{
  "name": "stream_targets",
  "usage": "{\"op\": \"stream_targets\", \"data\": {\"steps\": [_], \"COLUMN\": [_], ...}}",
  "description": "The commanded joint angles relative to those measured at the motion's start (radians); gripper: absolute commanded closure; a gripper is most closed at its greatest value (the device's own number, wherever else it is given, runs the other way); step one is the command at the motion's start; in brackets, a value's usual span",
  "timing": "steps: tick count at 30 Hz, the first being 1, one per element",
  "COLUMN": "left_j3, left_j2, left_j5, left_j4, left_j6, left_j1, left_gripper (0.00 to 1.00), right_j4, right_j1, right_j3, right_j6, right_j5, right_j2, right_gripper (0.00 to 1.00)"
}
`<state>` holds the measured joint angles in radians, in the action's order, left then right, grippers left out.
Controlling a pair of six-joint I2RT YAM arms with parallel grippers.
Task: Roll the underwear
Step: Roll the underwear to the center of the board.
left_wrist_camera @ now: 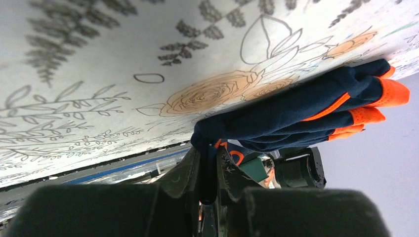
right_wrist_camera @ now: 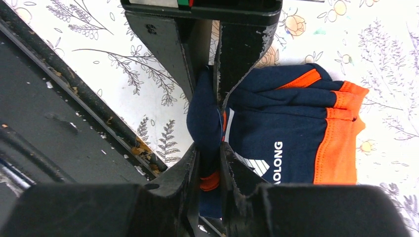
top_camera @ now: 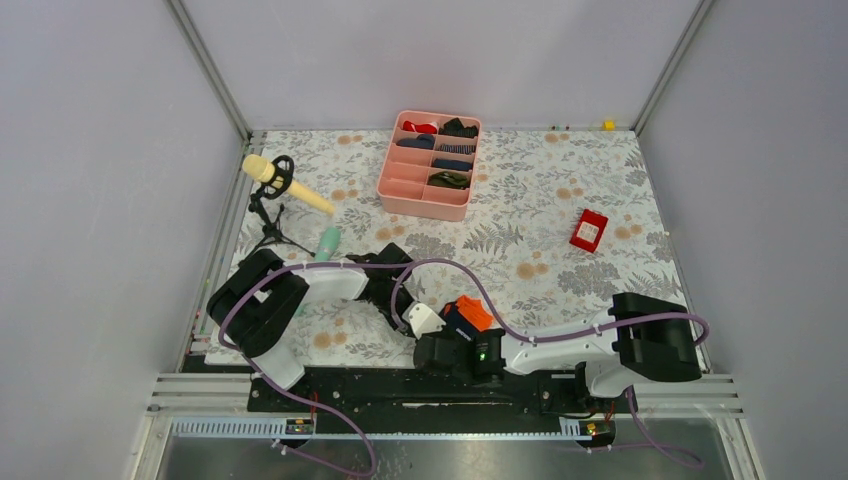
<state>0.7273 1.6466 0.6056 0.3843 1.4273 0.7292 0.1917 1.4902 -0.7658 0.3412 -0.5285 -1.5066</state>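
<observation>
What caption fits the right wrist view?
Folded navy underwear on the floral table, pinched at one end by right gripper and left gripper.

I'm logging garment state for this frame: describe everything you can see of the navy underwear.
The underwear is soft dark navy cloth with a bright orange waistband and trim, and white lettering ending "OLONG" beside a striped white logo. It rests folded in several layers on the floral tablecloth near the table's front edge, between the arms. The bunched end opposite the waistband is pinched by both the left pincer and the right pincer, each shut on the cloth.
</observation>
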Motion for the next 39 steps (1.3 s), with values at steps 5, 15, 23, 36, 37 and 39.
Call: {"op": "stream_targets", "data": {"steps": [5, 15, 23, 36, 37, 39], "left_j3": [-0.006, -0.123, -0.228, -0.284, -0.284, -0.284], "left_j2": [0.004, -0.127, -0.232, -0.384, -0.392, -0.404], "left_j5": [0.014, -0.014, -0.050, -0.145, -0.147, -0.151], "left_j4": [-0.040, -0.240, -0.406, -0.429, -0.413, -0.376], "left_j6": [0.039, 0.114, 0.185, 0.069, 0.057, 0.036], "left_j1": [0.002, -0.022, -0.044, -0.044, -0.045, -0.043], "left_gripper": [0.83, 0.33, 0.33, 0.36, 0.36, 0.37], "right_j4": [-0.102, -0.250, -0.356, -0.514, -0.524, -0.529], "right_j1": [-0.056, -0.207, -0.348, -0.538, -0.544, -0.554], "right_j3": [0.082, 0.241, 0.335, 0.409, 0.412, 0.417], "right_j6": [0.104, 0.181, 0.251, 0.356, 0.360, 0.367], "right_j5": [0.144, 0.373, 0.581, 0.834, 0.842, 0.852], "right_j2": [0.119, 0.220, 0.233, 0.131, 0.127, 0.126], "right_gripper": [1.00, 1.00, 1.00, 1.00, 1.00, 1.00]}}
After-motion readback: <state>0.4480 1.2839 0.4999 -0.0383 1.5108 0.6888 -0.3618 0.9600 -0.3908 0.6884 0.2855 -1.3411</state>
